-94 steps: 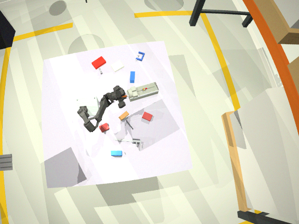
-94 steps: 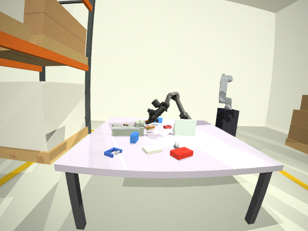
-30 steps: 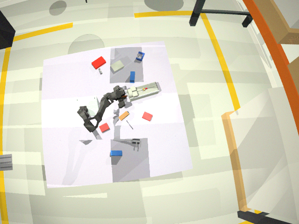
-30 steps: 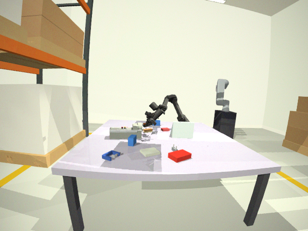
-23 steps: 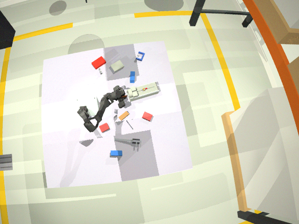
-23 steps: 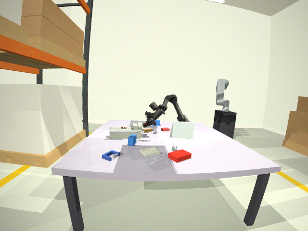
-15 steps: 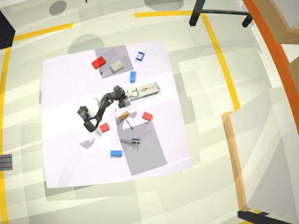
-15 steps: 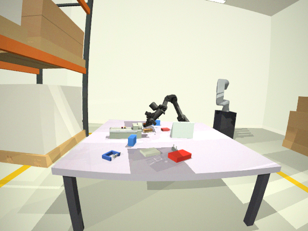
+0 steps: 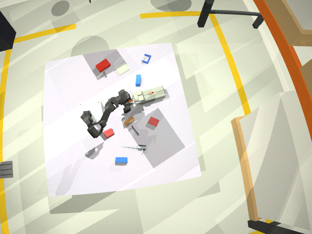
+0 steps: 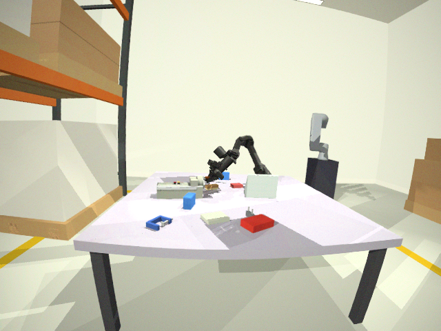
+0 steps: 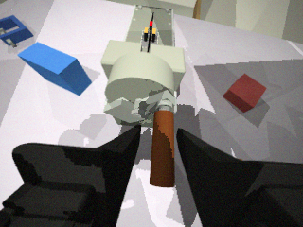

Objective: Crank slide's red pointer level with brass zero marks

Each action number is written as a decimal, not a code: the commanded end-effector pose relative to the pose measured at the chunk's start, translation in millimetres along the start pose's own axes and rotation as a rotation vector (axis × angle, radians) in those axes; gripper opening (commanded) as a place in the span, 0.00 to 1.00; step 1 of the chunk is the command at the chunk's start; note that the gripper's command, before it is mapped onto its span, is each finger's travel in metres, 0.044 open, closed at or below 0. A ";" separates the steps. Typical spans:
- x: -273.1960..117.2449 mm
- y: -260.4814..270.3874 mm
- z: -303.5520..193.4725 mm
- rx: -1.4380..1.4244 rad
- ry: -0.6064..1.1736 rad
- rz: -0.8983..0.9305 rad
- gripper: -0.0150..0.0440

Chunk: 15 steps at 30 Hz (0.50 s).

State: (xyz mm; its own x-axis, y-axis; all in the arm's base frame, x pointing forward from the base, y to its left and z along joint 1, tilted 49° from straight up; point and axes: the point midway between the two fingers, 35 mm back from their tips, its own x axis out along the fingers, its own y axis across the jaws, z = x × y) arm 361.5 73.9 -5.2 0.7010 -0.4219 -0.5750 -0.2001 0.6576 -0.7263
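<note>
1. The machine (image 9: 157, 96) (image 10: 178, 192) (image 11: 144, 78) sits on the surface (image 9: 63, 176) (image 10: 302, 224) (image 11: 28, 109), its crank end facing the arm (image 9: 108, 110) (image 10: 245, 141).
2. The crank's brown handle (image 9: 129, 100) (image 10: 207, 177) (image 11: 163, 151) lies between the two fingers of the claw (image 9: 129, 100) (image 10: 206, 179) (image 11: 159, 130). In the wrist view it points back toward the camera.
3. The claw stands apart, unclamped, with a gap visible on each side of the handle; the right-hand gap in that view looks the narrower near the fingertips.
4. The handle's free end reaches back past the fingertips, while its other end meets the crank ahead of them.
5. On top of the machine, the red pointer (image 9: 152, 92) (image 11: 151, 23) appears slightly beyond the brass zero marks (image 9: 150, 93) (image 11: 150, 31), on the side away from the crank. Exact alignment is too small to judge.
6. A blue block (image 9: 138, 80) (image 10: 189, 201) (image 11: 54, 66) rests near one side of the machine; a red block (image 9: 153, 121) (image 11: 244, 92) lies off the other side.
</note>
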 end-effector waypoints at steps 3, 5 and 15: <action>0.0 -0.2 0.1 0.000 0.000 -0.001 0.79; 0.0 -0.2 0.1 0.000 0.000 -0.001 0.88; -18.1 1.0 20.4 0.001 0.001 0.002 1.00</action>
State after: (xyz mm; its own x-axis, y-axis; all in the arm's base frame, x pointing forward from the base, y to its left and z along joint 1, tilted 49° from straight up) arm 360.4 86.7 1.5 0.6925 -0.4218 -0.5852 -0.2143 0.6543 -0.7252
